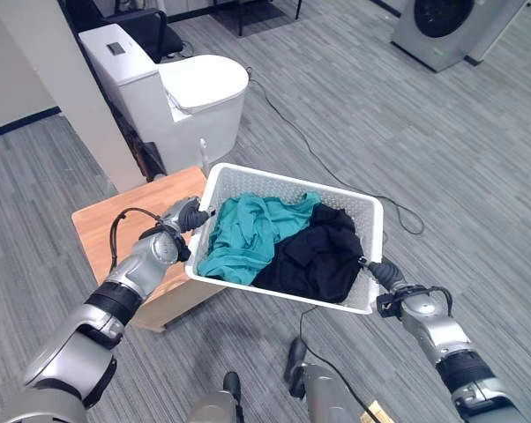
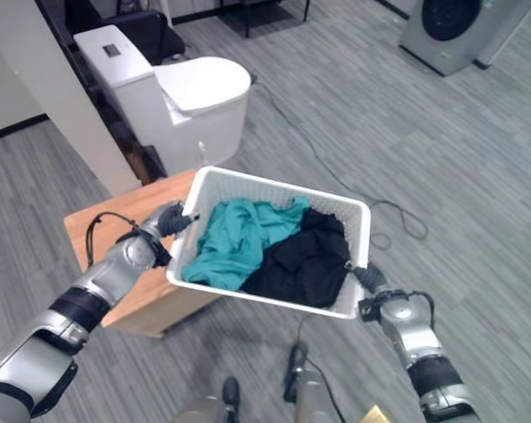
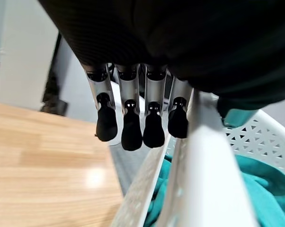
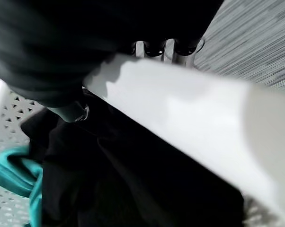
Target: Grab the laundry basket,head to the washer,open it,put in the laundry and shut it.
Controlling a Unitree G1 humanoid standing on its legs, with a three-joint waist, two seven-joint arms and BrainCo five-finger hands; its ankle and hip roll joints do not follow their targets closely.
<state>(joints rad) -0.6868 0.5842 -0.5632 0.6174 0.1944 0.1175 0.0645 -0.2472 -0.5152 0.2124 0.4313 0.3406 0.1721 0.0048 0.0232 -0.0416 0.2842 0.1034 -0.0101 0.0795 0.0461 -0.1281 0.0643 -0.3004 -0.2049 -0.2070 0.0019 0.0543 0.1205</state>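
Note:
The white perforated laundry basket (image 1: pixel 274 176) is held between my two hands, its left end over the corner of a low wooden table (image 1: pixel 115 225). A teal garment (image 1: pixel 248 233) and a black garment (image 1: pixel 318 256) lie inside. My left hand (image 1: pixel 184 216) grips the basket's left rim (image 3: pixel 204 156), its fingers (image 3: pixel 133 127) curled down outside the wall. My right hand (image 1: pixel 387 278) clasps the right rim (image 4: pixel 190 118), thumb (image 4: pixel 71 111) inside over the black cloth. The grey washer (image 1: pixel 442 26) stands far off at the upper right, its round door closed.
A white toilet (image 1: pixel 190 97) stands just behind the wooden table, beside a pale wall (image 1: pixel 45 62). A dark cable (image 1: pixel 336 172) snakes over the grey carpet between the basket and the washer. Open carpet stretches to the right.

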